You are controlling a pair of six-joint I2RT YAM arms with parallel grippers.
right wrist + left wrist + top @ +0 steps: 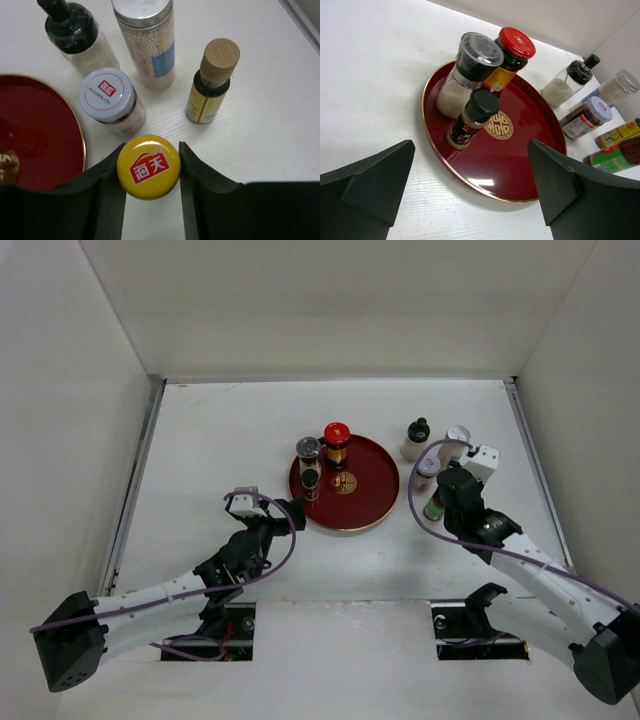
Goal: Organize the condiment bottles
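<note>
Top external view: red tray [375, 472] mid-counter is my reference.

Left claw [293, 512] sits at the tray's near-left rim, jaws wide apart, empty.

Right claw [151, 146] is right of the tray, pinched onto the yellow-cap bottle [148, 169], both fingers touching the cap. Bottle is upright; can't tell if it's off the counter.

On the tray, upright, bunched left-rear: clear-lid grinder [470, 70], red-cap jar [512, 55], black-cap shaker [472, 120].

Right of the tray, off it: silver-cap jar [147, 45], pump bottle [75, 35], white-lid jar [110, 100], tan-cap bottle [212, 85].

My read of the step: shifting the yellow-cap bottle into place among the bottles right of the tray. Next move is letting it go on the counter right of the tray, beside the white-lid jar.

Counter [220, 430] is white, matte, faint grain. White walls on three sides.
</note>
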